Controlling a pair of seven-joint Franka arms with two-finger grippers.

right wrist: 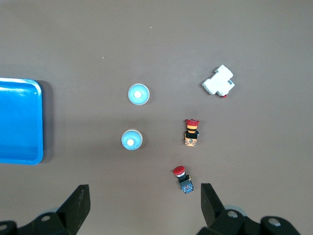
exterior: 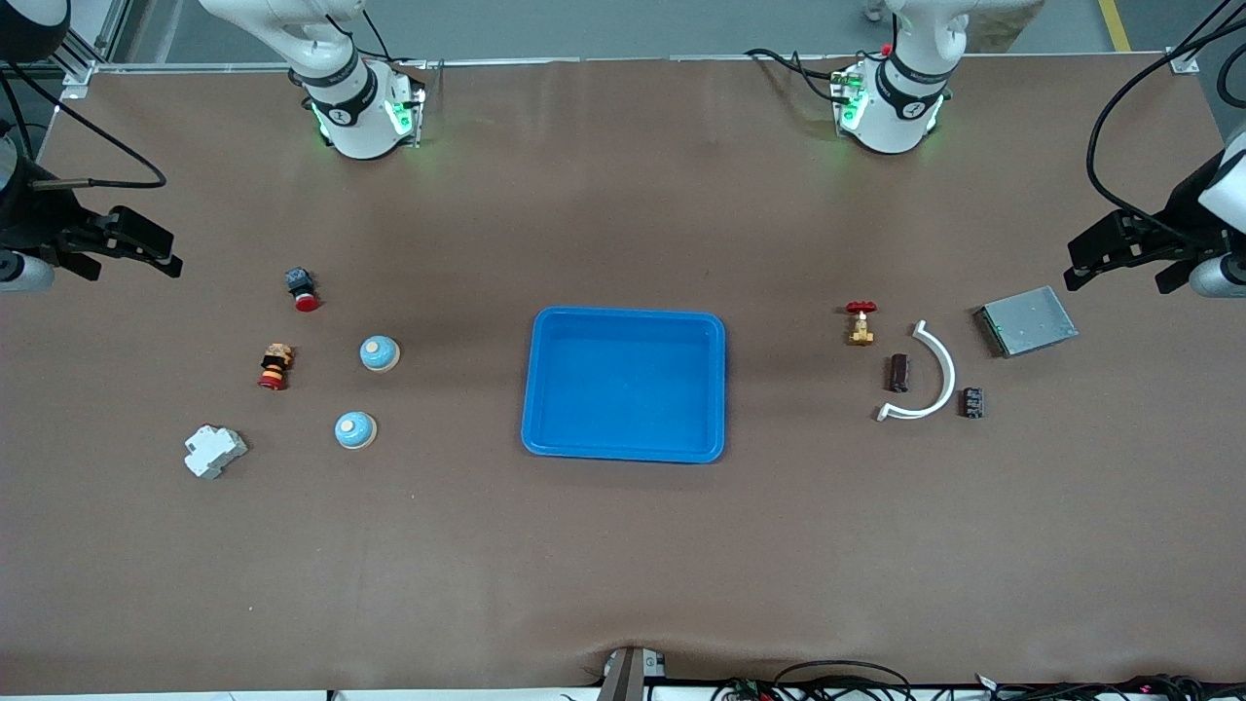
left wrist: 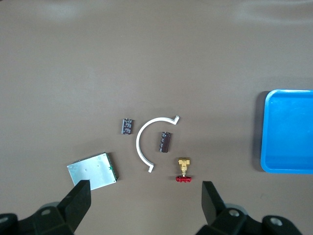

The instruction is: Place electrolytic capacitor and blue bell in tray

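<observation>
The empty bright-blue tray (exterior: pixel 623 385) (left wrist: pixel 288 132) (right wrist: pixel 19 122) lies mid-table. Two blue bells (exterior: pixel 379 352) (exterior: pixel 355 429) (right wrist: pixel 138 94) (right wrist: pixel 131 140) stand toward the right arm's end. Two dark electrolytic capacitors (exterior: pixel 899 373) (exterior: pixel 973 402) (left wrist: pixel 165 141) (left wrist: pixel 127 126) lie toward the left arm's end, one on each side of a white arc (exterior: pixel 925 375) (left wrist: pixel 145 142). My left gripper (exterior: pixel 1071 263) (left wrist: pixel 145 196) hangs open and empty over the table's left-arm end, next to a grey metal plate (exterior: pixel 1027 320) (left wrist: pixel 93 170). My right gripper (exterior: pixel 170 251) (right wrist: pixel 144 198) hangs open and empty over the right-arm end.
A brass valve with a red handle (exterior: pixel 861 322) (left wrist: pixel 183 169) stands beside the capacitors. By the bells lie two red-capped push buttons (exterior: pixel 303 288) (exterior: pixel 275 366) (right wrist: pixel 183 178) (right wrist: pixel 191 132) and a white breaker (exterior: pixel 214 452) (right wrist: pixel 218 82).
</observation>
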